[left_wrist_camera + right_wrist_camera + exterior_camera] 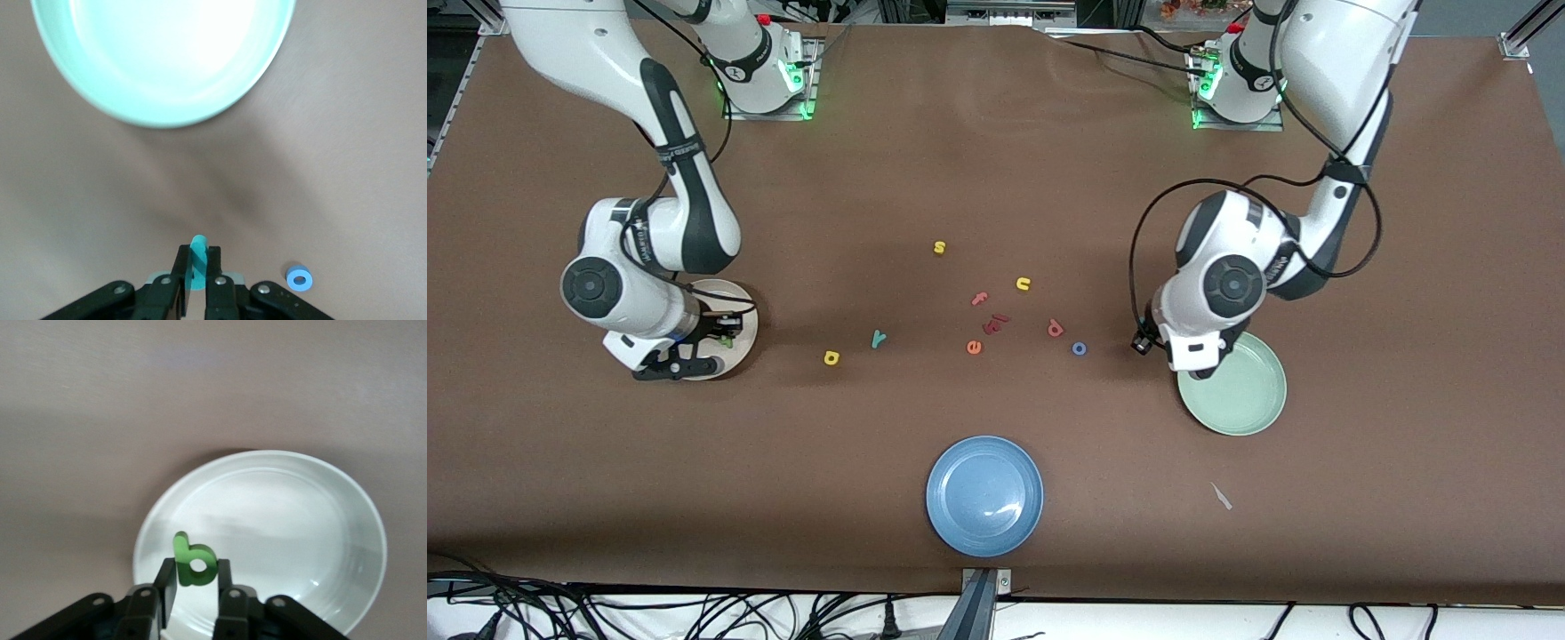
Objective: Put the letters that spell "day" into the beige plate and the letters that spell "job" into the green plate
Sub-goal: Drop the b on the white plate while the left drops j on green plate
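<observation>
Left hand (198, 275) pinches the teal j (197, 257) just short of the green plate (100, 100); right hand (195, 587) holds the green d (193, 561) over the beige plate (347, 520).
Foam letters look light and squashy: pinch flat faces gently, mid-body, or they may twist out.

Three plates are on the table: one beige (740, 307), one green (1240, 396), one blue (984, 495). Nine foam letters lie loose on the table between the two claws. Each of the two claws has one more letter between its fingers.
</observation>
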